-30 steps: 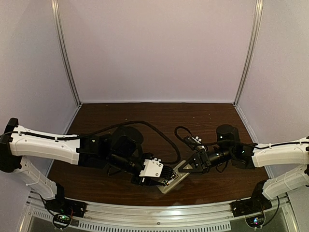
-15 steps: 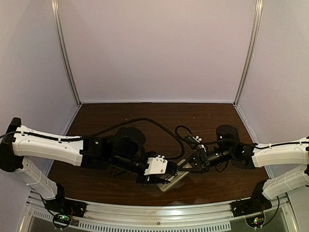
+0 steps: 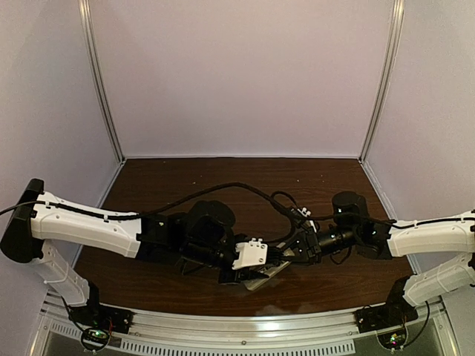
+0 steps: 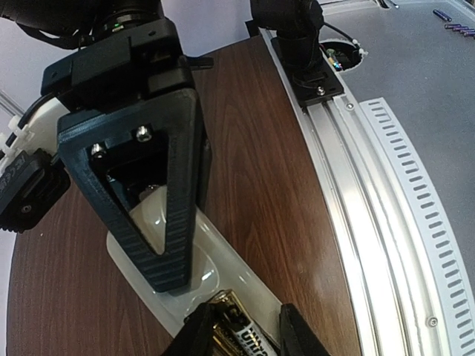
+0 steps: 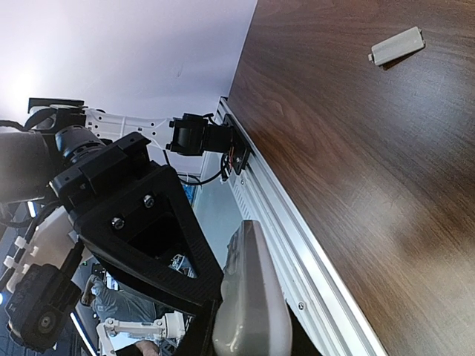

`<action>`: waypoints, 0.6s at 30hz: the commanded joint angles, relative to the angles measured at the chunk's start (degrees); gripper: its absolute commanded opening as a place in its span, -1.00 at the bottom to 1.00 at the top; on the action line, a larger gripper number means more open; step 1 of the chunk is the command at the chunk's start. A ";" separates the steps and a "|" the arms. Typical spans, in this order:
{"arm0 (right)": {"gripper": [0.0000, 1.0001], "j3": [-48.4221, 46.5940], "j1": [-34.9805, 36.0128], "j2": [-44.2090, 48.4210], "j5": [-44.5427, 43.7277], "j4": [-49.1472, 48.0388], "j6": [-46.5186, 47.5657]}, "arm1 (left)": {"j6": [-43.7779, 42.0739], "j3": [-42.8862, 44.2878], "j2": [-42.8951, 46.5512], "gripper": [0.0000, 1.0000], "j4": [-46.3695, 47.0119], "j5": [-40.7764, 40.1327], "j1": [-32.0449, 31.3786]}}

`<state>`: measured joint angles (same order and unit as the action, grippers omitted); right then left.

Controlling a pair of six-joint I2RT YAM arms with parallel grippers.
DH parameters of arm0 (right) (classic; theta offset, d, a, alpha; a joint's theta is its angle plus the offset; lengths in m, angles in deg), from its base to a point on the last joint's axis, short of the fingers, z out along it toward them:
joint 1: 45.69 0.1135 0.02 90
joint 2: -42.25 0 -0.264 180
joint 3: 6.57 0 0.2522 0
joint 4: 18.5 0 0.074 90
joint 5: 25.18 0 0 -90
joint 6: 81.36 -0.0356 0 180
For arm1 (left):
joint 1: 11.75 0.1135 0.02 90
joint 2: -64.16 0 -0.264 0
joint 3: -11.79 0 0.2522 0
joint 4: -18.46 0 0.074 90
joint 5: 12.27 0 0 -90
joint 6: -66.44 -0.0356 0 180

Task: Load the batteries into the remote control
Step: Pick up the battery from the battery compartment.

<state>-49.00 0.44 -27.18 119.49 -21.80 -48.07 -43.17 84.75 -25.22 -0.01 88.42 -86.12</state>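
While the right tool (image 5: 245,319) clamps the remote control (image 4: 219,256) over the tabletop (image 4: 252,148), the left tool (image 4: 239,337) is closing around 1 battery (image 4: 234,331) right at the remote control's end.

— Where is the small flat white plastic remote control (image 4: 211,256)?
— Near the middle of the wooden tabletop (image 3: 223,174)'s front edge, clamped in the right pincer (image 5: 237,334).
— And the slim gold cylindrical battery (image 4: 236,330)?
— Between the left pincer's still open fingers, at the remote's opposite end.
— Anything else?
— A small pale rectangular plastic cover (image 5: 397,46) lies on the tabletop, well apart.
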 commanded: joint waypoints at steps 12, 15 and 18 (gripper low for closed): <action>-1.00 -0.16 -0.29 2.17 -1.07 -1.06 1.82 | -0.81 2.50 -0.93 -0.90 -0.60 -1.78 -0.21; -1.00 -0.17 -0.31 2.20 -1.46 0.09 2.88 | -1.42 2.58 0.10 -0.97 -0.30 -0.71 -0.24; -1.00 -0.43 -0.62 2.57 -2.21 2.87 5.90 | -2.04 2.35 2.61 -1.00 0.09 -0.19 -0.22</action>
<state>-49.00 0.33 -26.22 118.33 -21.05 -46.32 -43.74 85.99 -25.73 -0.10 86.98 -86.16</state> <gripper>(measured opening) 0.223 0.099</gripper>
